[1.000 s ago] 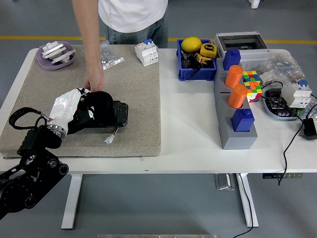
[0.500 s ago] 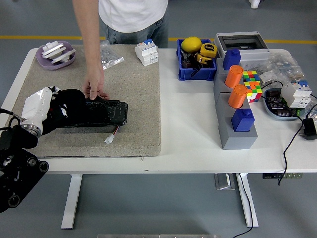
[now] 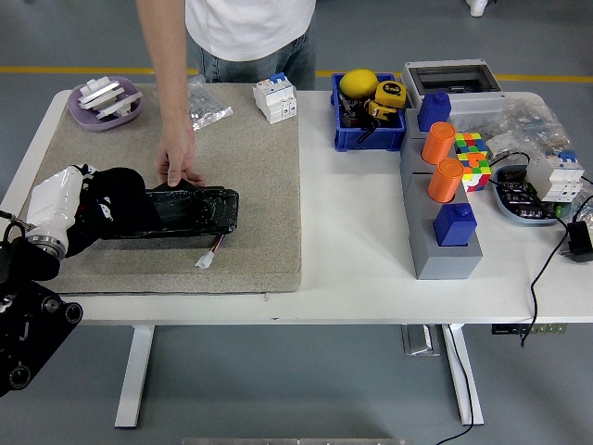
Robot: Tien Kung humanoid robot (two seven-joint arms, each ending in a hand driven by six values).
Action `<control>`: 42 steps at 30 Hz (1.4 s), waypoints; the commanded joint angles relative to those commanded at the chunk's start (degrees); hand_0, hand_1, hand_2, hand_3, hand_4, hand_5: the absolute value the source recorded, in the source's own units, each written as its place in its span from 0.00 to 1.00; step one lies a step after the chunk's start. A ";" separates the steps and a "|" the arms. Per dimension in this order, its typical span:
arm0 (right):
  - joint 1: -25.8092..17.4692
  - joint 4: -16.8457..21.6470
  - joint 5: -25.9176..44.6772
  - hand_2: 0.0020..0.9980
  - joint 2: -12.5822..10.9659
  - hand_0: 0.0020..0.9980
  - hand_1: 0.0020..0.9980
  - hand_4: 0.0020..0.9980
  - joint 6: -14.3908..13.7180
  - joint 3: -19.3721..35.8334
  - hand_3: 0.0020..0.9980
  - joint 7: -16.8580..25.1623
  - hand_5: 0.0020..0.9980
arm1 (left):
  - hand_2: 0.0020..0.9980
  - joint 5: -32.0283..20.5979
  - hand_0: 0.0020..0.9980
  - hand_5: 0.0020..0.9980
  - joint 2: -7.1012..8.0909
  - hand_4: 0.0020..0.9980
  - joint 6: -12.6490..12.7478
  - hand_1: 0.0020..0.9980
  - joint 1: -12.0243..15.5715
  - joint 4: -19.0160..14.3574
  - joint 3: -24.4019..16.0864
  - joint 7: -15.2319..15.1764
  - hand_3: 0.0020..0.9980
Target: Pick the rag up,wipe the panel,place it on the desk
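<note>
A long black panel (image 3: pixel 190 210) lies on the beige mat (image 3: pixel 250 176), with a short wire and white plug (image 3: pixel 206 260) trailing from its front. My left hand (image 3: pixel 119 206), black with a white wrist cover, sits at the panel's left end, shut on a dark rag (image 3: pixel 130 185) that is hard to tell from the fingers. A person at the far side presses a hand (image 3: pixel 178 167) on the panel's far edge. The right arm is out of view.
On the mat's far side are a purple dish (image 3: pixel 105 102) with white parts, a clear bag (image 3: pixel 206 102) and a white breaker (image 3: pixel 274 97). To the right stand a blue bin (image 3: pixel 366 116), a grey block with orange cylinders (image 3: pixel 443 176), a colour cube (image 3: pixel 470 156) and cables.
My left hand has slid left with the rag, from the panel's middle to its left end. The person's hand has stayed on the panel's far edge.
</note>
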 joint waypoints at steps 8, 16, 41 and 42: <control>0.11 -0.03 0.05 0.71 -0.01 0.77 0.69 1.00 0.00 -0.10 0.68 0.03 0.52 | 0.57 -1.31 0.23 0.00 -2.72 0.26 0.12 0.45 -2.68 -1.02 3.86 -0.07 0.53; 0.16 -0.06 0.16 0.71 0.00 0.77 0.69 1.00 0.07 -0.32 0.68 0.01 0.52 | 0.57 -3.14 0.23 0.00 -4.72 0.26 0.10 0.45 -4.68 -1.37 9.52 0.06 0.53; 0.42 -0.08 0.54 0.71 -0.11 0.77 0.69 1.00 0.11 -0.62 0.68 0.02 0.52 | 0.57 -3.20 0.23 0.00 -5.59 0.26 0.30 0.45 -6.07 -3.06 14.51 0.82 0.53; 0.44 -0.07 0.49 0.71 -0.13 0.77 0.69 1.00 0.12 -0.60 0.68 0.02 0.52 | 0.57 -3.12 0.23 0.00 -5.29 0.26 0.54 0.45 -5.93 -3.03 14.25 0.78 0.53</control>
